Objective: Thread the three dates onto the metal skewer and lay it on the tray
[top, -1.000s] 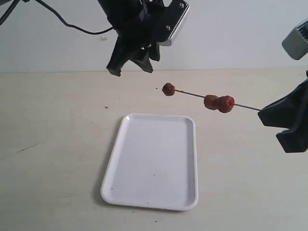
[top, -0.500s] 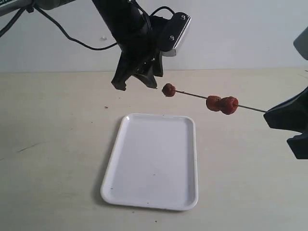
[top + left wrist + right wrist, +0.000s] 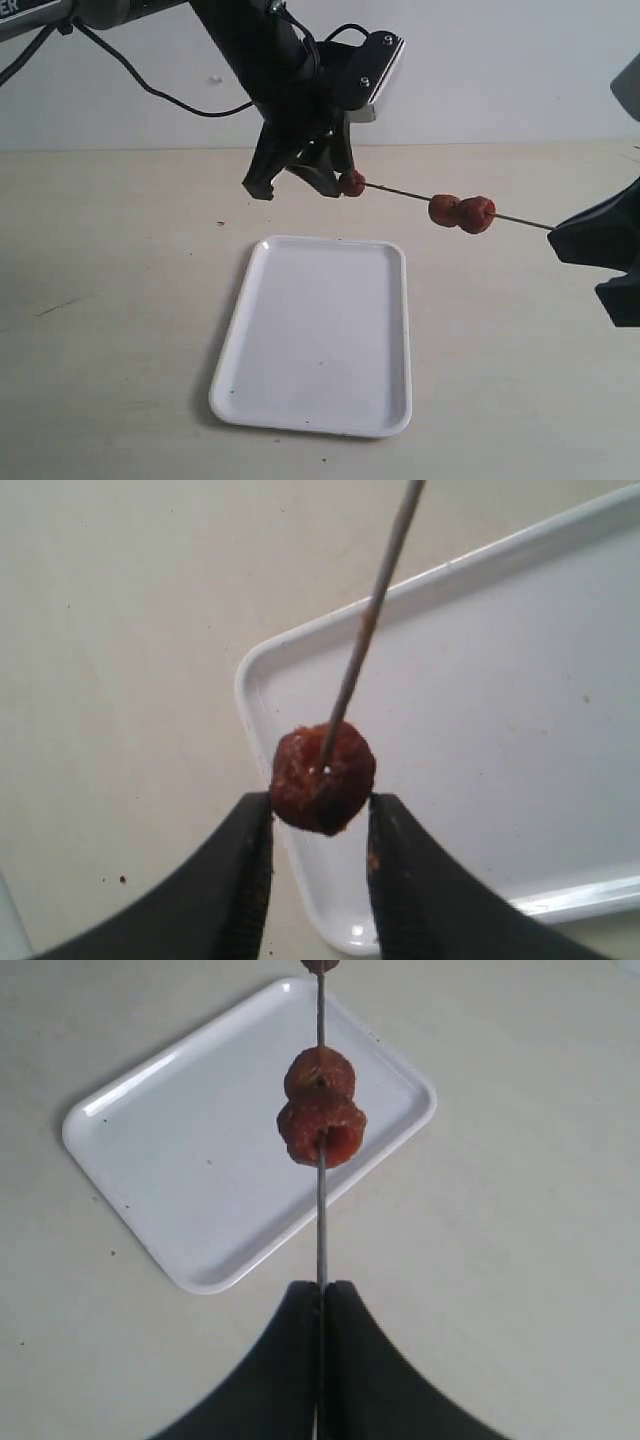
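One tray [image 3: 232, 345] lies mid-desk [image 3: 120, 300] as the landing spot. R gripper [image 3: 320, 1305] is clamped on the metal skewer [image 3: 400, 194] end, holding it aloft past the tray's far edge. L gripper [image 3: 320, 815] straddles the tip date [image 3: 351, 183], prob. to push it toward the other two dates [image 3: 443, 210]; pinched or not, can't tell.

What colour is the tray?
White, with a few tiny dark specks; the tray shows best in the exterior view.
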`<state>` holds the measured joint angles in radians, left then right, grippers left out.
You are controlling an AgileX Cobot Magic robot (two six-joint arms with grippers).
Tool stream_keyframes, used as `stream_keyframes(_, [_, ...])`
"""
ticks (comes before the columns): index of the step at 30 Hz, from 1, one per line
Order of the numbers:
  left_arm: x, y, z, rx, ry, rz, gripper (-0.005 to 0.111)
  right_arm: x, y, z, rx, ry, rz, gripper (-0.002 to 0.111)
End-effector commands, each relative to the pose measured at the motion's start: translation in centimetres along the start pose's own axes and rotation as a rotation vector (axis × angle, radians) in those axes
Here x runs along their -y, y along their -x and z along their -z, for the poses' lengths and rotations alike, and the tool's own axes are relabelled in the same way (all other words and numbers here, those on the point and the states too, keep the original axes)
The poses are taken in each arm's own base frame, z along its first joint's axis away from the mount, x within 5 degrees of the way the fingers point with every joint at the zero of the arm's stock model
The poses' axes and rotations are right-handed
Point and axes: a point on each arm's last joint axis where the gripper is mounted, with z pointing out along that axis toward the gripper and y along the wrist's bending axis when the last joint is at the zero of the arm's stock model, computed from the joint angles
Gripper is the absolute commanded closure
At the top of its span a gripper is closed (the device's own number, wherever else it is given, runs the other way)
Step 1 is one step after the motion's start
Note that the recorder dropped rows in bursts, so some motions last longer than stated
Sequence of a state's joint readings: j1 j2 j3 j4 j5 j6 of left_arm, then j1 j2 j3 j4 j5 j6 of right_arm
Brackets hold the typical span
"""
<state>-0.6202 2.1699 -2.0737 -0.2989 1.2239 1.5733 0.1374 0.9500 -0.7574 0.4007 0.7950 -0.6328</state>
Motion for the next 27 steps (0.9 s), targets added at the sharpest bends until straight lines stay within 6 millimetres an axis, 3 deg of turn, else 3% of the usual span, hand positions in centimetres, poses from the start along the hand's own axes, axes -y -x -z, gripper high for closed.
stream_keyframes(1, [0.0,0.6,0.5,0.027,0.011,-0.003,0.079,0.1,0.2,0.2,0.025,-0.009,-0.016,0.108])
stream_keyframes(7, [0.1,1.1,0.4,0.064,0.010,0.006,0.107,0.1,0.2,0.2,0.025,-0.009,-0.016,0.108])
stream_keyframes(15, [0.1,1.8,0.5,0.132,0.009,0.029,0.107,0.1,0.4,-0.1,0.042,-0.001,-0.038,0.108])
stream_keyframes(27, [0.6,4.1,-0.1,0.141,-0.009,-0.035,0.107,0.9,1.4,-2.7,0.020,0.050,-0.061,0.108])
